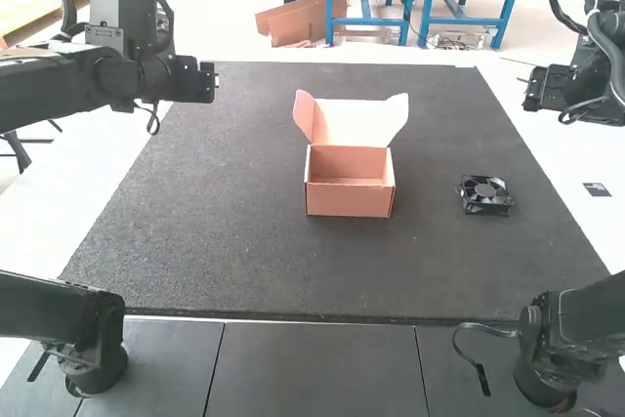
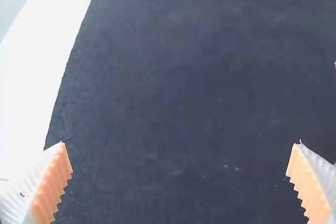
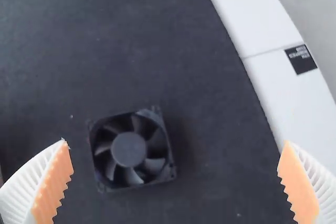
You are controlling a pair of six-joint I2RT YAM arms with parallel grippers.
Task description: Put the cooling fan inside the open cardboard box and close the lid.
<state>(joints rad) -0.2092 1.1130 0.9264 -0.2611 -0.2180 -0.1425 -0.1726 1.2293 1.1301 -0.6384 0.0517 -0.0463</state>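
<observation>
An open cardboard box [image 1: 350, 190] stands in the middle of the black mat [image 1: 225, 212], its lid [image 1: 352, 120] upright at the back with side tabs spread. The black square cooling fan [image 1: 485, 194] lies flat on the mat to the right of the box. In the right wrist view the fan [image 3: 131, 150] lies below my right gripper [image 3: 174, 144], whose white ribbed fingers with orange pads [image 3: 52, 182] stand wide open, well above it. My left gripper [image 2: 178, 147] is open too, over bare mat near the far left corner, with nothing between its fingers.
The mat covers most of the white table [image 1: 59, 183]. A small black label [image 1: 597, 188] sits on the table right of the mat, also seen as a label [image 3: 301, 59] from the right wrist. The left arm [image 1: 137, 73] hangs over the mat's far left.
</observation>
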